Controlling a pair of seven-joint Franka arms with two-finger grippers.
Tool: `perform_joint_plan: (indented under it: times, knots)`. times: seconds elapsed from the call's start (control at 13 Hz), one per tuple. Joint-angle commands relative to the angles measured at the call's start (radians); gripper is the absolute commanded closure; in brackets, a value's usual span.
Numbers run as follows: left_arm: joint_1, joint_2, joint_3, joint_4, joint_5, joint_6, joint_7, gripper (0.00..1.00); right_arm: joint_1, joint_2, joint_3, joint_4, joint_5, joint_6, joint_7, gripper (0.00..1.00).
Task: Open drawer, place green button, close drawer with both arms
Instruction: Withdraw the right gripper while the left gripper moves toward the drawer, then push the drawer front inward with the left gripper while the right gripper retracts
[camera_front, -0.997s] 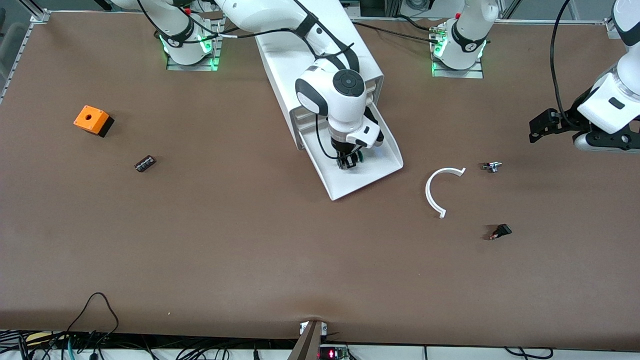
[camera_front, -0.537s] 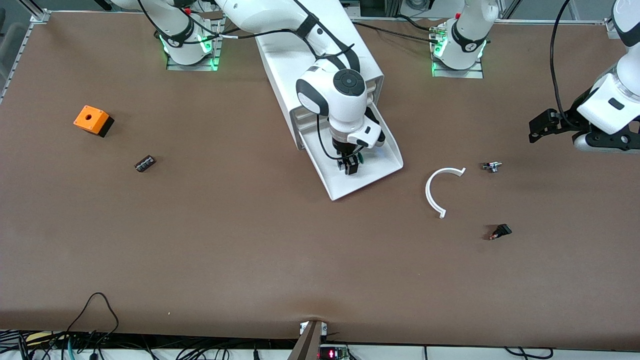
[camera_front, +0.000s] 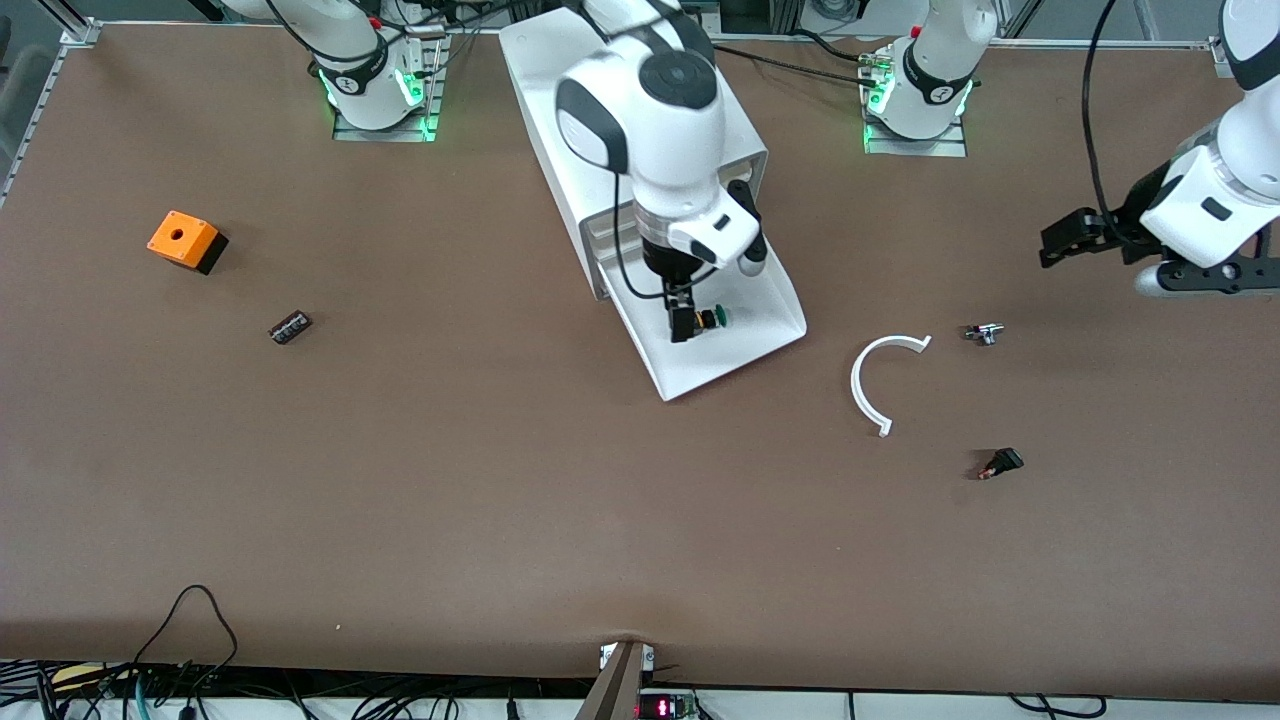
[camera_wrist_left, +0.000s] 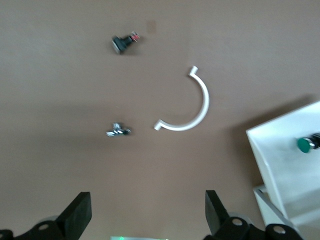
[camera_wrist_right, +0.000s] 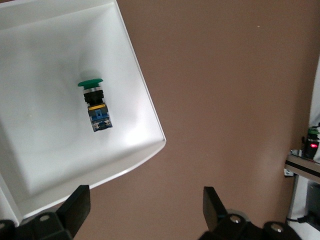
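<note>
**Button lies in the open drawer, both grippers empty**

The drawer (camera_front: 760, 330) is pulled out from the bottom of the white cabinet (camera_front: 560, 110), and its tray points toward the front camera. The button (camera_front: 708, 319) lies on its side on the tray floor, free, with the green cap toward the left arm's end of the table.

The right gripper (camera_front: 681, 322) hangs over the drawer, above the button. Its fingers stand apart and they hold nothing. In the right wrist view the button (camera_wrist_right: 95, 106) lies well away from the two finger tips (camera_wrist_right: 75, 202).

The left gripper (camera_front: 1062, 241) moves in the air over the left arm's end of the table, above the bare table (camera_front: 500, 500). Its fingers (camera_wrist_left: 80, 212) are also wide apart and empty.

On the table between the drawer and the left gripper lies a white curved strip (camera_front: 868, 385). Near it are a small metal part (camera_front: 983, 333) and a small black part (camera_front: 1001, 463), the black one nearer to the front camera. Toward the right arm's end are an orange box (camera_front: 184, 240) and a dark block (camera_front: 289, 327).
</note>
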Motion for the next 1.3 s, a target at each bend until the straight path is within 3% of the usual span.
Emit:
perform_joint_plan:
  times: [0.0, 0.31, 0.69, 0.92, 1.23]
  knots:
    - [0.009, 0.063, -0.002, 0.026, -0.094, -0.017, -0.032, 0.00, -0.028, -0.054, -0.016, -0.014, 0.022, -0.010, 0.067, 0.00]
    - [-0.006, 0.161, -0.041, 0.027, -0.112, 0.068, -0.123, 0.00, -0.113, -0.128, -0.074, -0.033, 0.177, -0.095, 0.351, 0.00]
    - [-0.022, 0.319, -0.103, 0.038, -0.127, 0.244, -0.126, 0.00, -0.263, -0.197, -0.083, -0.180, 0.171, -0.137, 0.666, 0.00]
    - [-0.133, 0.384, -0.104, 0.040, -0.124, 0.334, -0.283, 0.00, -0.323, -0.199, -0.096, -0.255, 0.165, -0.133, 0.833, 0.00]
    - [-0.261, 0.503, -0.101, 0.040, -0.110, 0.547, -0.495, 0.00, -0.424, -0.200, -0.096, -0.303, 0.163, -0.139, 0.852, 0.00]
